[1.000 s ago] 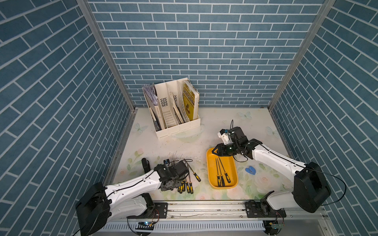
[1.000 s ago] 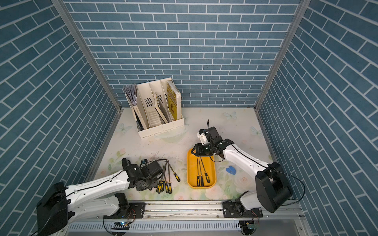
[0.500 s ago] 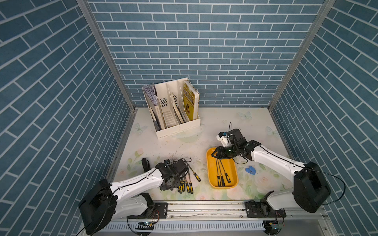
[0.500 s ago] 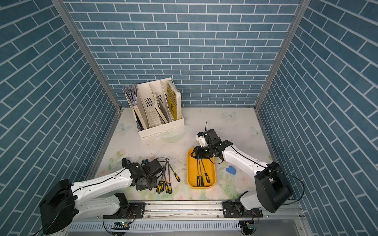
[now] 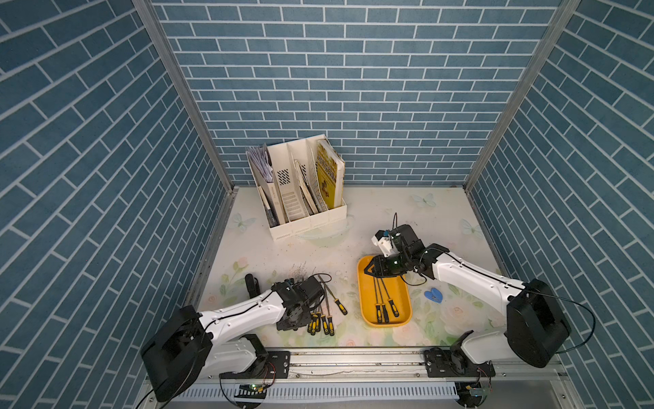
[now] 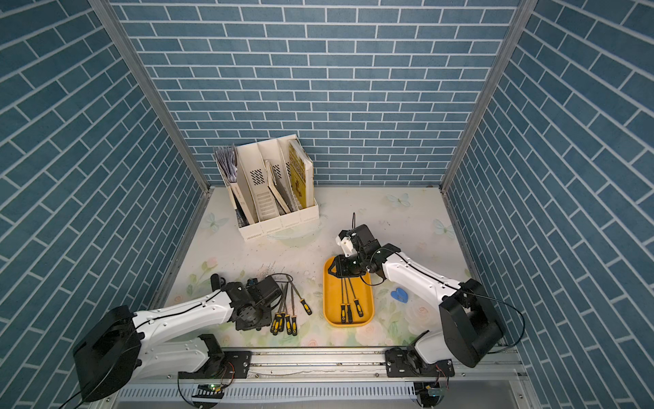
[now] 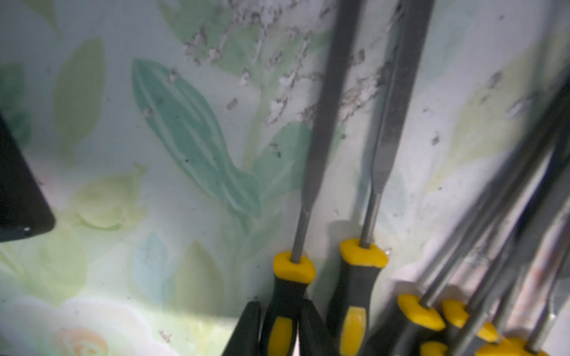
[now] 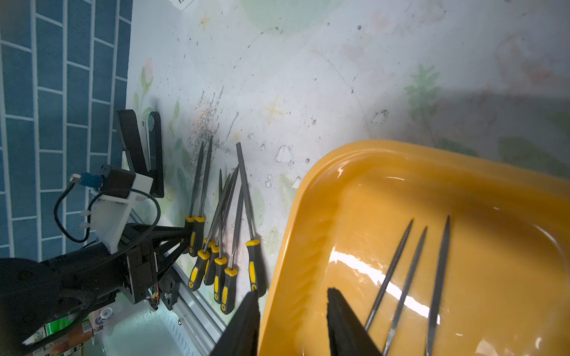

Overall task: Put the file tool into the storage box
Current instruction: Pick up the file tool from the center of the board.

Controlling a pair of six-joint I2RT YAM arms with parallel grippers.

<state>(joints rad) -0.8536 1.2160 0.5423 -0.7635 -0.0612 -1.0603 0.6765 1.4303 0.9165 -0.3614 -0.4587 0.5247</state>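
Floral tabletop (image 5: 389,212), blue brick walls (image 5: 354,88). Left claw (image 7: 279,305) pinches file (image 7: 327,123) handle, tip pointing rearward; right claw (image 8: 293,291) spread at tray (image 8: 401,172) rim.

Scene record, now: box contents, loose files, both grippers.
storage box: three files inside
loose files: row on table, outside box
left gripper: fingers pressed to both sides of one loose file's handle
right gripper: fingers part open above box rim; empty
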